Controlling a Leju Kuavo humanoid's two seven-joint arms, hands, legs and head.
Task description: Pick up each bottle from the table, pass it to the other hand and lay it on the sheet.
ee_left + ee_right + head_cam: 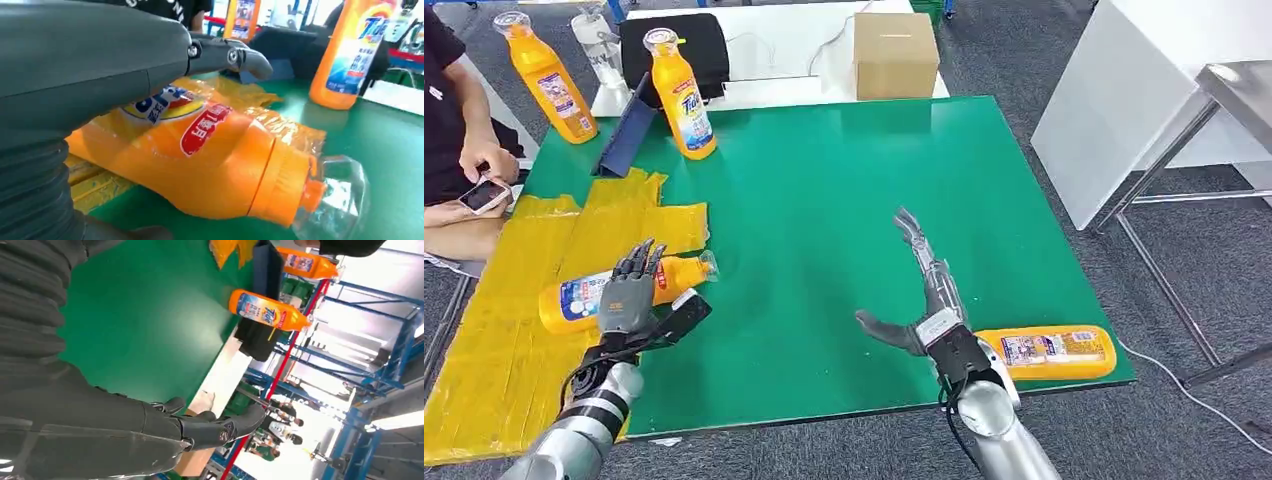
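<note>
Head view shows the green bench (844, 200) from above, with a yellow sheet (494, 330) spread over its left side. One orange bottle (584, 295) lies on its side at the sheet's inner edge, cap toward the bare green. The left hand (629, 290) is over this lying bottle with its fingers stretched out straight across the body rather than wrapped around it; whether they press on the bottle or hover just above it I cannot tell.

Left wrist view gives what the head view lacks: the lying bottle close up, its clear cap on the green surface and its body on crumpled sheet, with a finger (225, 55) reaching over the top and a visible gap beneath its tip.

Near the bench's front right corner a second lying bottle (1049, 350) rests flat, partly behind the right wrist. The right hand (919, 290) is flat and open, fingers extended forward, thumb out to the side, holding nothing.

Right wrist view is turned sideways; it shows the two upright bottles, one (267, 310) on the far part of the bench and another (305, 262) beyond it, partly cut off. A seated person (454, 150) at the bench's left edge holds a phone (482, 195).
</note>
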